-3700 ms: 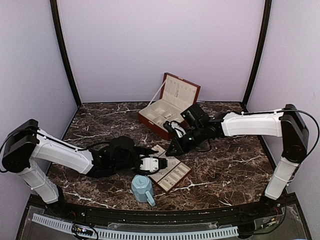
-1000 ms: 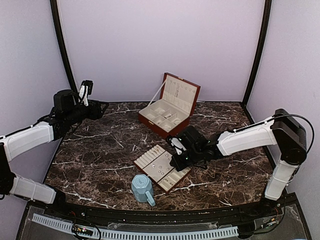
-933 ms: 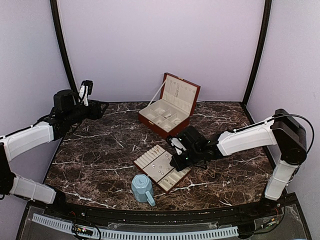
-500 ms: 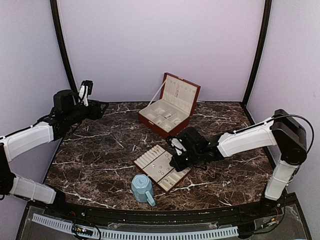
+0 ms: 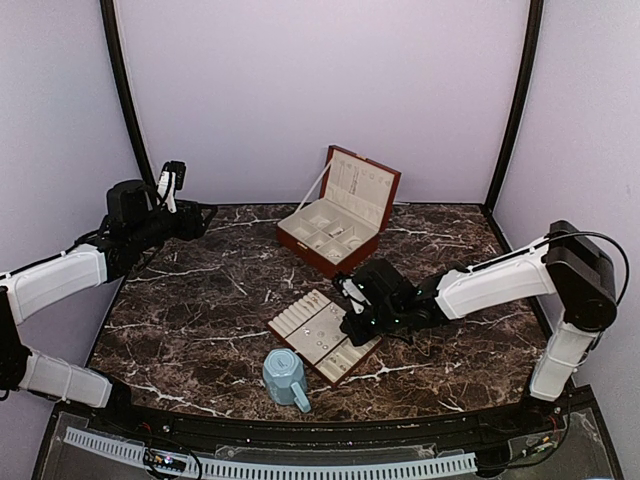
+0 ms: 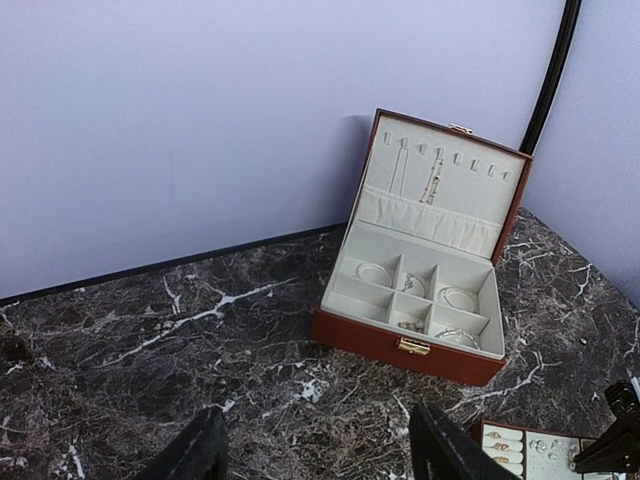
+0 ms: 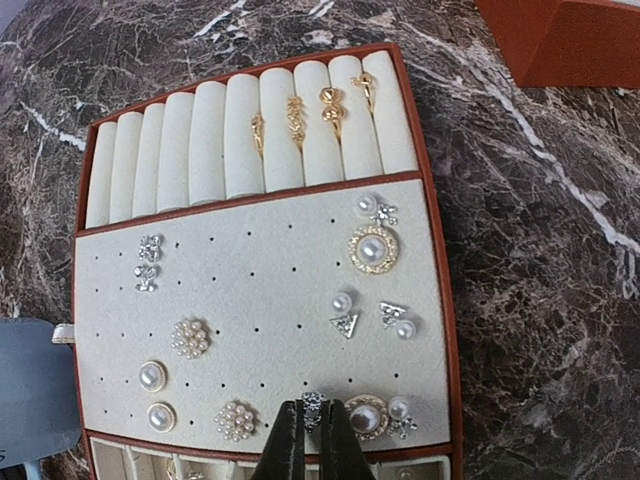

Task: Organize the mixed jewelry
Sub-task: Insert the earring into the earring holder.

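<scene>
**Meeting at a tiny stud: right gripper (image 7: 312, 412) shut over the tray (image 7: 260, 290)**

The right gripper's two dark fingers are clenched together and point down at the flat brown tray lined in cream. Their tips meet at one small silvery stud (image 7: 313, 400) on the near row of the pinholed panel. Whether the stud is nipped or only touched I cannot tell, and it is too small to show a long axis.

About a dozen more pearl and silver earrings (image 7: 372, 248) sit apart from one another across the same panel: two bow-shaped, two pearl clusters, four gold-rimmed pearls, and the rest small. On the ribbed rolls at the tray's far end, four gold rings (image 7: 330, 105) stand in a row along the rolls' upper ends, each pushed into a slot.

One light-blue faceted mug (image 5: 285, 375) stands just beside the tray's near corner. One brown jewellery box (image 6: 360, 335) stands farther back on the dark marble table (image 5: 200, 300), its lid tilted open. At least three thin silvery hoops (image 6: 460, 298) lie flat in separate compartments. A fine chain (image 6: 432, 180) hangs lengthwise down the lid's lining.

The left gripper (image 6: 322, 445) is raised at the table's left side, well apart from the tray. Its fingers are spread with nothing between them, and it faces the box.
</scene>
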Controlling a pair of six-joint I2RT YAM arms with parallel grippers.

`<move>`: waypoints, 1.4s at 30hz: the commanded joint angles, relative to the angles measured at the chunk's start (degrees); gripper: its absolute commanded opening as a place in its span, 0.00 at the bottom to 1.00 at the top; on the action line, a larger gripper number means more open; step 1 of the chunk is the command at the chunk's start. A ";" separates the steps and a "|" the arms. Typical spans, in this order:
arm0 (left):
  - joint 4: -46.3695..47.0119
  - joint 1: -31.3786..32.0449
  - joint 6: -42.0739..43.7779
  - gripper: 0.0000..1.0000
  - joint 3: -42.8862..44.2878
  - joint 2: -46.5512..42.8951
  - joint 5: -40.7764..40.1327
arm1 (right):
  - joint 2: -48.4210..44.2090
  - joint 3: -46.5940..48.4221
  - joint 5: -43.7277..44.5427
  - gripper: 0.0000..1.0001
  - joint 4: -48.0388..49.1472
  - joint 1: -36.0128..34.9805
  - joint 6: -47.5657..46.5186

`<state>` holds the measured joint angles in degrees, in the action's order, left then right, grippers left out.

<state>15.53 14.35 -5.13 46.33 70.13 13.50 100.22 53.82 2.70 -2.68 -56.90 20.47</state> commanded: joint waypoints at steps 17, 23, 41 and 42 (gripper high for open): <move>2.03 -0.29 0.81 0.65 -1.19 -1.84 0.93 | -2.22 -3.03 2.27 0.02 1.99 -0.15 2.54; 2.14 -0.29 0.90 0.65 -1.15 -1.76 1.10 | -3.81 -2.73 2.65 0.02 2.29 -0.14 2.76; 2.22 -0.29 0.86 0.65 -1.15 -1.57 1.36 | -0.93 -3.64 -0.14 0.02 5.14 -0.14 3.46; 2.22 -0.29 0.89 0.65 -1.15 -1.57 1.38 | -1.00 -3.70 0.04 0.02 5.22 -0.14 3.48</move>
<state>16.19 14.35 -5.06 45.95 70.04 14.15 98.17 51.13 3.01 0.71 -57.01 23.22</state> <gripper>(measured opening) 0.648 0.026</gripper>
